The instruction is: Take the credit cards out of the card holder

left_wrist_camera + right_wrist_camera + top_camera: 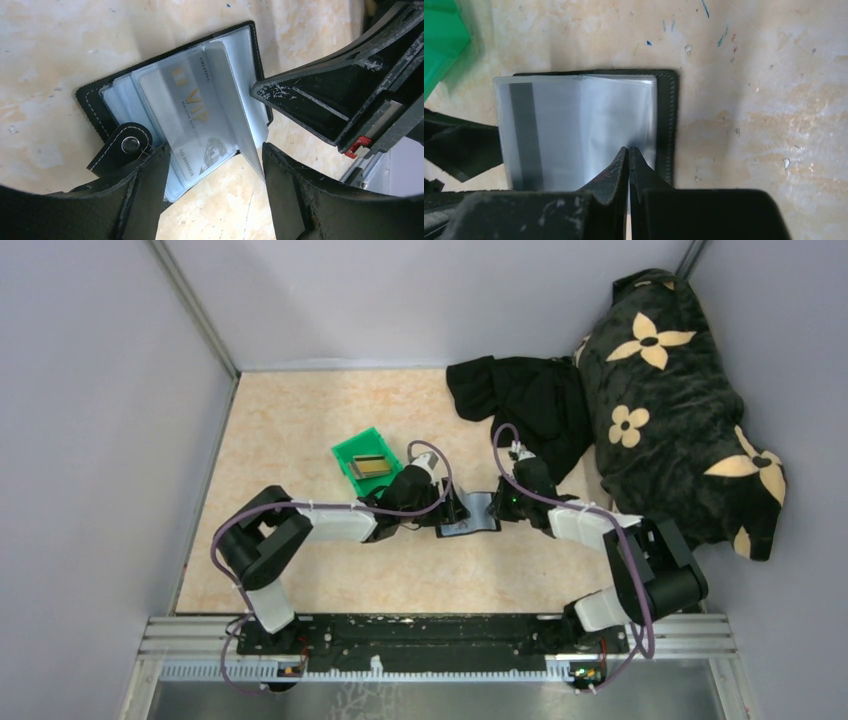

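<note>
The card holder (666, 120) lies open on the counter (300, 420) between the two arms. It is black with stitched edges, a snap tab (122, 147) and clear glossy sleeves. A pale card (190, 110) with gold "VIP" lettering sits in one sleeve. The left gripper (215, 150) is spread, straddling the holder's near edge. The right gripper (629, 150) is pressed together, its tips resting on a flat sleeve. Just beyond, a green bin (350, 452) holds a gold-brown card (372, 464). Farther back lie a black cloth (525, 400) and a floral cushion (680, 410).

One gold card (372, 465), one pale card (195, 117), one card holder (668, 125), one bin (351, 449).
</note>
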Tool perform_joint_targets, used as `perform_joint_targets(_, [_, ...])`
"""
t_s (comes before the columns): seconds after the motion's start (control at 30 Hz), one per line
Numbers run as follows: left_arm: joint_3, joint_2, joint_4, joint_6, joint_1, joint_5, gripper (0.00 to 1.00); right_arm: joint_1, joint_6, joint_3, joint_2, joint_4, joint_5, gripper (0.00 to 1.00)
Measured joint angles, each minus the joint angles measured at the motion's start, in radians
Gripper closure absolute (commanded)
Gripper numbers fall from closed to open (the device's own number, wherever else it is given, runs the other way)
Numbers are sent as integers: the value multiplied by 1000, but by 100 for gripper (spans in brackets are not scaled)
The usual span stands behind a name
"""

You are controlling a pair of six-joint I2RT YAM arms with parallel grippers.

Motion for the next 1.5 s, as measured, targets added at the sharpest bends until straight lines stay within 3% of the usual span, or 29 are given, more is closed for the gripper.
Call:
perform_joint_targets(0.33, [32, 15, 33, 3, -3, 49, 27, 1, -36, 5, -167, -145, 13, 100])
perform_joint_targets(0.73, [106, 73, 53, 4, -3, 84, 27, 1, -43, 8, -170, -180, 28, 100])
perform_joint_targets(1.17, [299, 196, 119, 6, -21, 217, 26, -23, 6, 6, -417, -254, 219, 100])
perform_joint_targets(1.4, [156, 131, 154, 17, -16, 197, 31, -26, -1, 6, -410, -256, 197, 100])
perform_joint_targets(1.5, [48, 55, 153, 27, 1, 166, 38, -26, 1, 5, -318, -214, 95, 89])
